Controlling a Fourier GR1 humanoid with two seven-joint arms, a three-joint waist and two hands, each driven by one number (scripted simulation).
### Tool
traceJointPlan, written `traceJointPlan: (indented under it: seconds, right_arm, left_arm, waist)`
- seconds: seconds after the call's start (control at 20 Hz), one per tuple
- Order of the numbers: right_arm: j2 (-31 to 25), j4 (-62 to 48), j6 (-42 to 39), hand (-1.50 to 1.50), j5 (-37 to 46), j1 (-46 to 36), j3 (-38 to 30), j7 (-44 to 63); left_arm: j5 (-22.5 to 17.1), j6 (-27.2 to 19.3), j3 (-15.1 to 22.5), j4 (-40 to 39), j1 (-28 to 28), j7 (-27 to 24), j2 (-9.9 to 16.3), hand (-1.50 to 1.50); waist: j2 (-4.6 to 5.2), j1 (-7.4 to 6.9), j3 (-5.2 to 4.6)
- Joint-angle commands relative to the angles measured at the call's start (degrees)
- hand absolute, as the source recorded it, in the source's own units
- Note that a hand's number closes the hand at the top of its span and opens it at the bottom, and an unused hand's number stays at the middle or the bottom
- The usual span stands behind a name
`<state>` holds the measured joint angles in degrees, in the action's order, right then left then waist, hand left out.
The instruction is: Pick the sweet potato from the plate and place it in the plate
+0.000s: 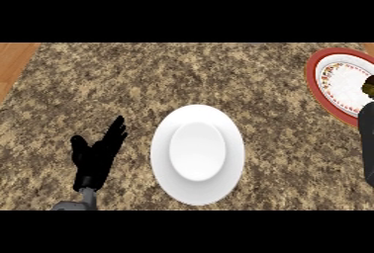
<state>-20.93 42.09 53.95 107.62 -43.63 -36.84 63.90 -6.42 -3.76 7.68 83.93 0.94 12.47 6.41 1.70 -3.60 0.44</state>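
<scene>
Fingers straight and a little apart on the left hand (95, 157), resting beside the white plate (162, 163) at centre. Over at the right edge, the right hand (366, 126) is a dark sliver; I cannot tell how its fingers stand. Just above it, the sweet potato (369, 89) peeks in on the red-rimmed plate (315, 79). I'd judge it stiff, fairly heavy, rough-skinned, not fragile: best taken across its thick middle.
</scene>
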Motion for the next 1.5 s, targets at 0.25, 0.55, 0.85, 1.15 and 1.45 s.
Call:
traceJointPlan:
  seconds: [0.25, 0.55, 0.85, 1.15, 1.45]
  right_arm:
    - [-4.2, -13.2, 2.2, -1.5, -8.5, -1.5, -13.1, 3.5]
    - [-6.7, -21.9, 6.3, -1.5, -22.6, -3.9, -16.0, -11.1]
    - [-2.9, -18.5, 17.8, -1.5, -30.2, -4.3, -15.2, -23.7]
    - [-1.1, -13.9, 26.1, -1.5, -39.6, -2.7, -15.2, -31.1]
    - [6.6, 0.3, 21.4, -1.5, -58.9, 2.6, -7.5, -41.5]
  left_arm:
    - [-0.8, 1.0, -0.4, -0.5, -0.8, 0.3, 0.2, 0.0]
    - [-0.3, 0.2, -0.3, 0.5, -1.2, 1.0, 0.0, 0.0]
    - [-0.1, 0.3, -0.8, -3.0, 0.3, -0.3, -0.5, 0.0]
    - [-0.4, 0.4, -1.1, -0.3, -2.0, 0.1, 0.2, 0.0]
    - [-1.7, 1.6, -3.2, -0.9, -2.2, 0.1, 1.5, 0.0]
  waist:
    - [0.16, 0.03, -0.04]
    - [-0.28, 0.41, 0.09]
    - [-0.08, 0.76, 0.17]
    - [-0.69, 1.02, 0.01]
    - [-1.72, 3.4, -0.13]
